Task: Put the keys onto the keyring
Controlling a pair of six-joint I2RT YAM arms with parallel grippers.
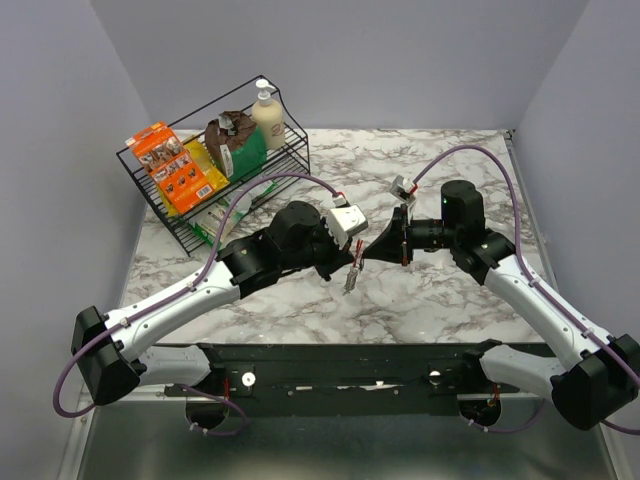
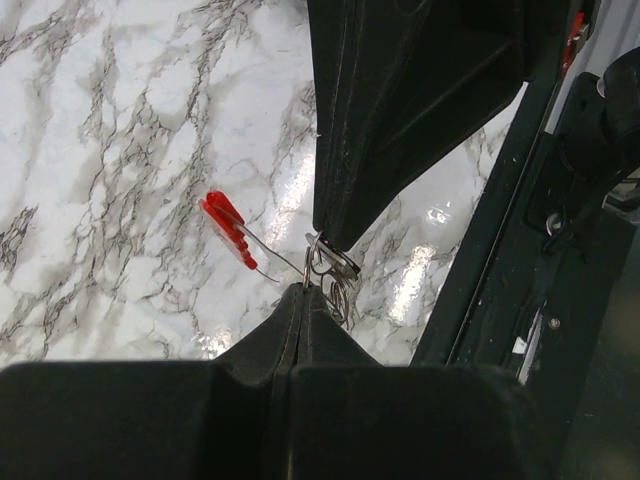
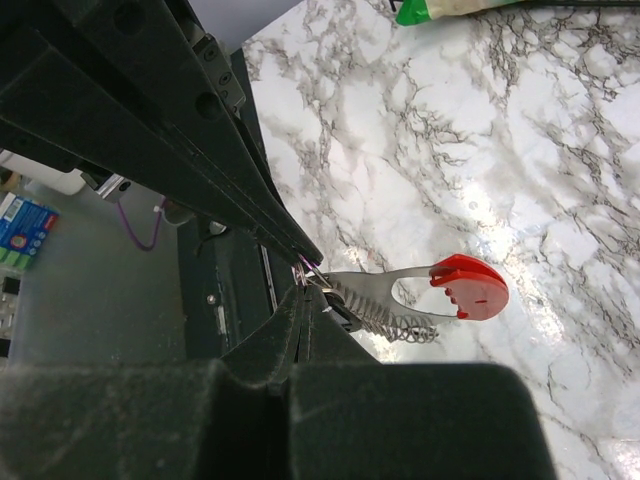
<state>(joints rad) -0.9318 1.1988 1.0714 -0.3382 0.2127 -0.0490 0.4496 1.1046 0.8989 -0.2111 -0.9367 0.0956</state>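
The left gripper (image 2: 303, 295) and the right gripper (image 3: 300, 303) meet tip to tip near the middle of the top view, above the marble table (image 1: 430, 160). Each has its fingers pressed fully together, pinching the metal end of the keyring (image 3: 360, 288). The rest of the keyring hangs free: its red clip (image 3: 468, 290) sits at the right of the right wrist view, with the ribbed chain (image 3: 395, 325) just beneath it. A few small silvery loops (image 2: 338, 280) bunch at the pinch point. I cannot tell which of these, if any, is a key, or whether one is already threaded on.

The main risk is probably the crowding. Both grips are on the same tiny cluster, so a small pull or twist by either arm could drag the metal out of the other's fingertips, and the keyring would drop to the table. The dangling clip and chain may swing and shift the load. If either grip opens while a loop is only part-way on, that piece could fall and be hard to pick up again.
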